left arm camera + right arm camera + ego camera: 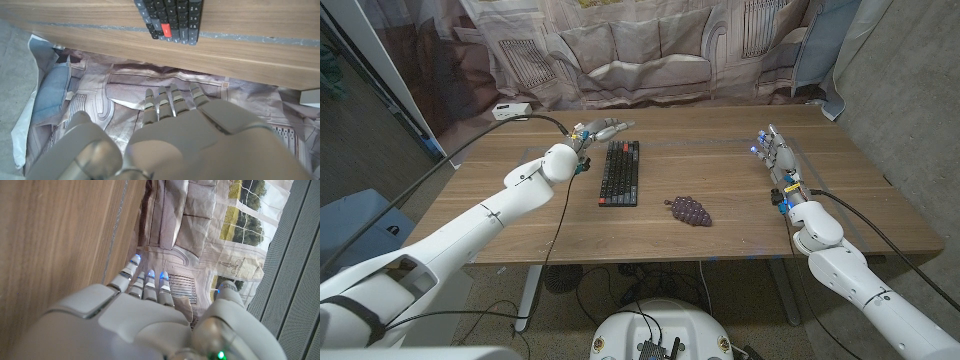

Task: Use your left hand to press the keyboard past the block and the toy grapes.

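Your left robot hand (597, 131) hovers with straight, slightly spread fingers, holding nothing, just beyond the far left corner of the flat black rectangular keyboard (620, 172). The knobbly purple toy grapes (688, 210) lie to the keyboard's right. Your right robot hand (772, 152) is open near the wooden counter (720, 150)'s right edge, well apart.
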